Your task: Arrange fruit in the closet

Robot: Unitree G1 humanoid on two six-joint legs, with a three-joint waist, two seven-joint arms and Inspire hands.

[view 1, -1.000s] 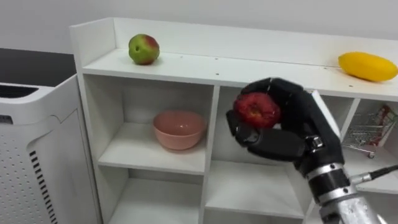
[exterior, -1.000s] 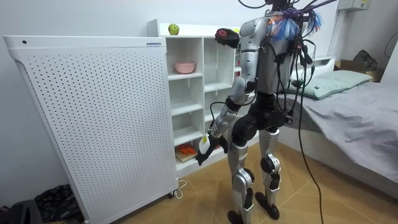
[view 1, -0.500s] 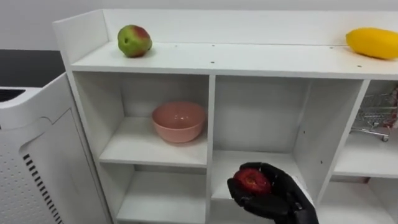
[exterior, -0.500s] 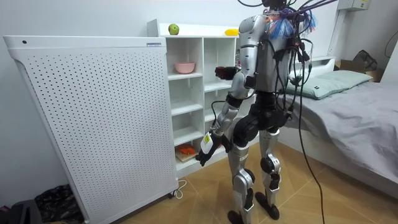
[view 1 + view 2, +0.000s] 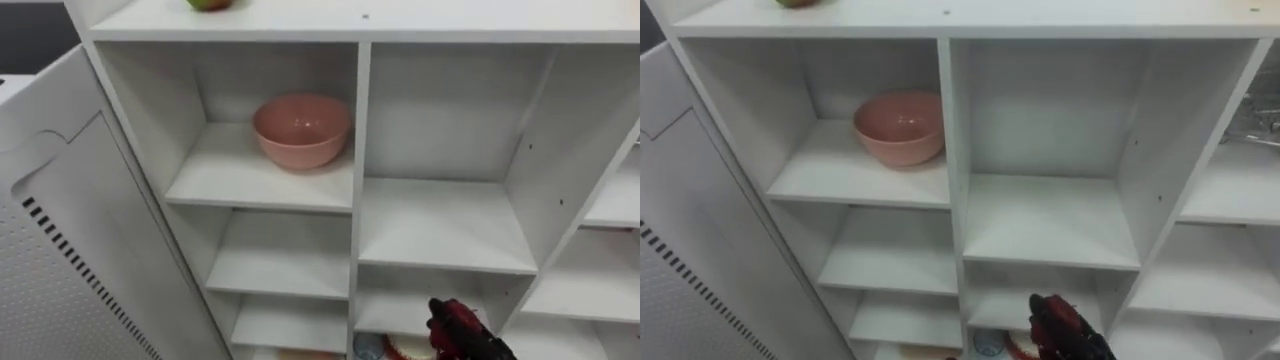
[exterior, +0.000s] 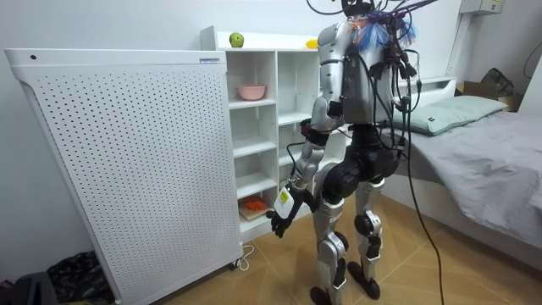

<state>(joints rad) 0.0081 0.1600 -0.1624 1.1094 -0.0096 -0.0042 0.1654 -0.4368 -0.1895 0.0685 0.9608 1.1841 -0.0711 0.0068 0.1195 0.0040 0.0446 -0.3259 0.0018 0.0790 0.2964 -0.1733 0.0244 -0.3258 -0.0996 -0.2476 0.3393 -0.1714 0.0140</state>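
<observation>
The right hand (image 5: 487, 346) is curled around a red apple (image 5: 457, 320), low before the closet's (image 5: 357, 150) middle column. A pink bowl (image 5: 301, 128) sits in the upper left compartment. The left hand (image 6: 279, 219) hangs beside the robot's thigh, fingers unreadable.

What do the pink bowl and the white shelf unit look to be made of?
Pink bowl: probably glazed ceramic or smooth plastic; even colour, soft sheen. Shelf unit: apparently white laminated board; flat matt panels, small drilled holes in the side wall.
</observation>
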